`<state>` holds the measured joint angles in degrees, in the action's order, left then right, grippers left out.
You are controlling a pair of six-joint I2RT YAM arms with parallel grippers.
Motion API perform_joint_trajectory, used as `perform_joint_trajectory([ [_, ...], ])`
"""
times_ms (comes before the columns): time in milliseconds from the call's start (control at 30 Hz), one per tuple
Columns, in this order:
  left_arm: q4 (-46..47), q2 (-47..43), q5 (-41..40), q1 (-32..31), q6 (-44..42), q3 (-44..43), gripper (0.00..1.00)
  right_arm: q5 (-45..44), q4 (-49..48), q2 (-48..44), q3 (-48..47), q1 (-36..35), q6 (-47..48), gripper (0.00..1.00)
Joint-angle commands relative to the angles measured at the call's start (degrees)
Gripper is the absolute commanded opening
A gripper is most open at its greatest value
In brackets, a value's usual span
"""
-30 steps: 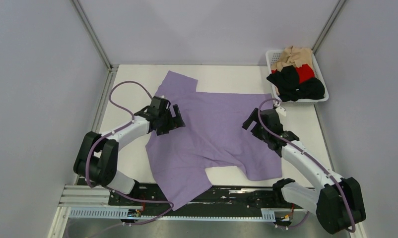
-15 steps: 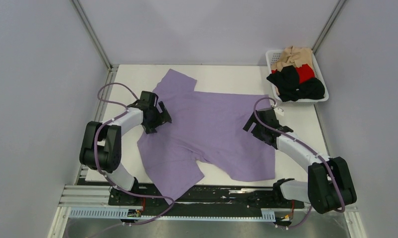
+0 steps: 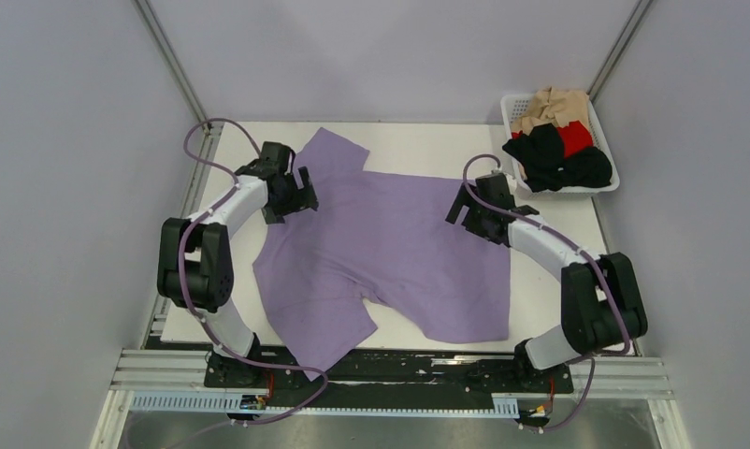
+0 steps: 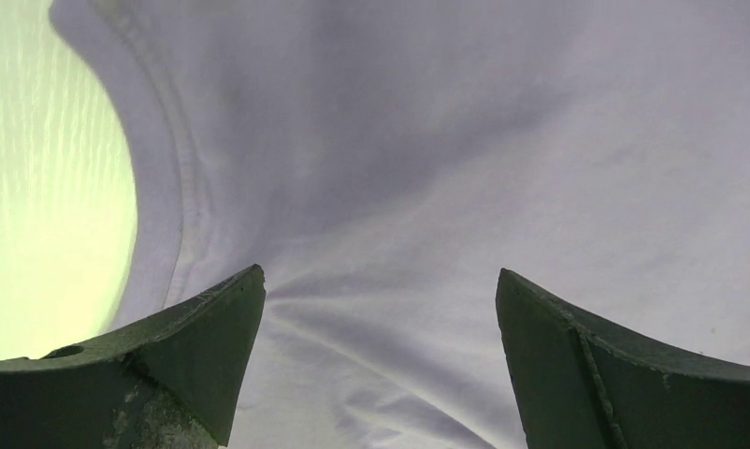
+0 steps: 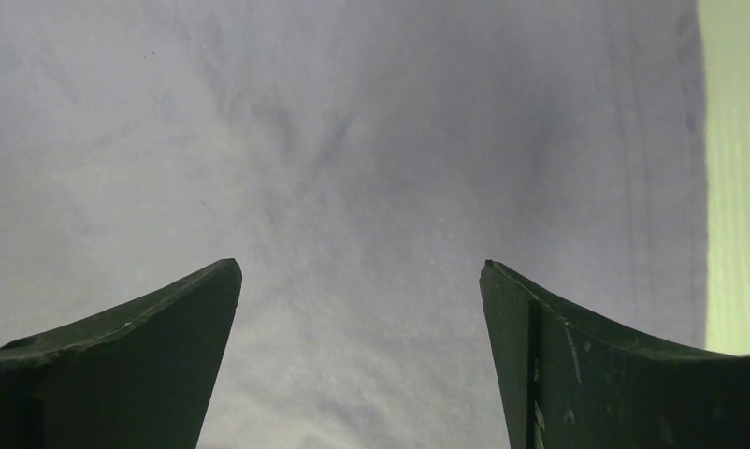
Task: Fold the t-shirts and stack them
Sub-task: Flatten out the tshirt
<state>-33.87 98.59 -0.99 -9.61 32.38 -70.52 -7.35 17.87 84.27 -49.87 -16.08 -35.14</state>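
A lavender t-shirt (image 3: 390, 253) lies spread flat on the white table (image 3: 418, 140), one sleeve pointing to the far left. My left gripper (image 3: 295, 195) is open, low over the shirt's left edge. In the left wrist view the gripper (image 4: 380, 272) has wrinkled lavender cloth (image 4: 465, 140) between its spread fingers and a stitched hem (image 4: 180, 187) to the left. My right gripper (image 3: 465, 210) is open over the shirt's far right part. In the right wrist view the gripper (image 5: 360, 265) is over smooth cloth (image 5: 353, 140). Black (image 3: 549, 154), red (image 3: 575, 137) and tan (image 3: 554, 108) shirts lie in the basket.
The white mesh basket (image 3: 513, 105) stands at the far right corner. Grey walls and metal posts enclose the table on three sides. A metal rail (image 3: 165, 374) runs along the near edge by the arm bases. Bare table shows in both wrist views (image 4: 53, 234) (image 5: 736, 187).
Both arms have reached farther from the bases. The lavender shirt has shifted only a little, and its lower part still hangs over the rail.
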Motion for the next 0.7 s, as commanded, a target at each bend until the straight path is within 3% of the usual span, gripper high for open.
perform_joint_trajectory([
  [0, 1.7, 4.9, 4.2, 0.3, -4.3, -5.4, 1.0, 4.4, 0.7, 7.5, -7.4, 1.5, 2.9, 1.0],
  [167, 1.9, 13.2, 7.8, 0.3, -3.9, -11.6, 1.0, 5.2, 1.9, 15.2, -12.8, 3.5, 3.3, 1.0],
  [433, -1.6, 22.7, 1.5, 0.4, -3.7, -21.4, 1.0, 9.7, 2.9, 25.9, -20.4, 6.3, 4.1, 1.0],
  [667, -2.9, 30.8, 3.0, 1.5, -2.8, -29.2, 1.0, 12.2, 3.8, 33.5, -28.6, 9.3, 4.4, 1.0],
])
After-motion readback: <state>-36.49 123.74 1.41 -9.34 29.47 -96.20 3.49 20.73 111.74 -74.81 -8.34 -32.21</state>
